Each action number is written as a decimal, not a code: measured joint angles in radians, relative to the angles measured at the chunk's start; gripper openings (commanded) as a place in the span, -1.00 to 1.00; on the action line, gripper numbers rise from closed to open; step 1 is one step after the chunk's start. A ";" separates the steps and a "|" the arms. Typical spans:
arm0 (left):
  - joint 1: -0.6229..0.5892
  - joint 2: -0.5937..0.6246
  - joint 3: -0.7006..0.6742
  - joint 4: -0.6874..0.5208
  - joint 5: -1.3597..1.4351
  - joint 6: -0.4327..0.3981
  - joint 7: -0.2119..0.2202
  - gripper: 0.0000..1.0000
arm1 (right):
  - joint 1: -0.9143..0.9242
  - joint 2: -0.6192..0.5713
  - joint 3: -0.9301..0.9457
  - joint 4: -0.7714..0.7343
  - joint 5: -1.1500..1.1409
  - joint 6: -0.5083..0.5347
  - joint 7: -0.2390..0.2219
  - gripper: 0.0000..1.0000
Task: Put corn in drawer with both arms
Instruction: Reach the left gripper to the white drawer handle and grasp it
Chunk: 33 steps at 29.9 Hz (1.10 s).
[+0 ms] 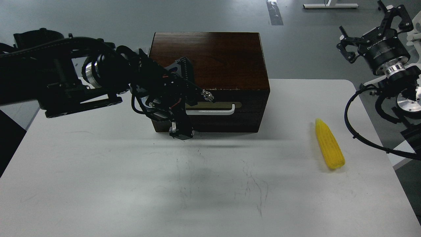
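The corn (329, 144) lies on the white table at the right, pointed end away from me. The dark brown box (213, 56) stands at the back centre. Its drawer (251, 106) is closed, and the right part of its white bar handle (215, 112) shows. My left arm reaches in from the left. Its gripper (181, 131) points down in front of the box's lower left corner, off the handle, too dark to tell open from shut. My right gripper (363, 19) is raised at the far right beyond the table, fingers spread, empty, well away from the corn.
The white table (210, 184) runs from the box to the near edge, with faint scuff marks in the middle. My left arm's bulk covers the box's left front. Black cables (355, 115) of my right arm hang over the table's right edge near the corn.
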 measured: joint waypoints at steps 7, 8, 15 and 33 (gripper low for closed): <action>-0.001 -0.016 0.000 0.004 0.000 0.000 0.001 0.69 | -0.001 0.002 0.006 0.001 0.002 0.000 0.000 1.00; -0.001 -0.020 0.000 0.006 0.001 0.001 0.001 0.69 | -0.001 0.002 0.007 0.001 0.002 0.000 0.000 1.00; 0.007 -0.057 0.001 0.056 0.002 0.028 0.006 0.69 | -0.001 -0.006 0.007 0.000 0.002 0.000 0.000 1.00; 0.025 -0.106 0.022 0.098 0.008 0.053 0.006 0.68 | 0.001 -0.010 0.013 0.000 0.002 0.000 0.000 1.00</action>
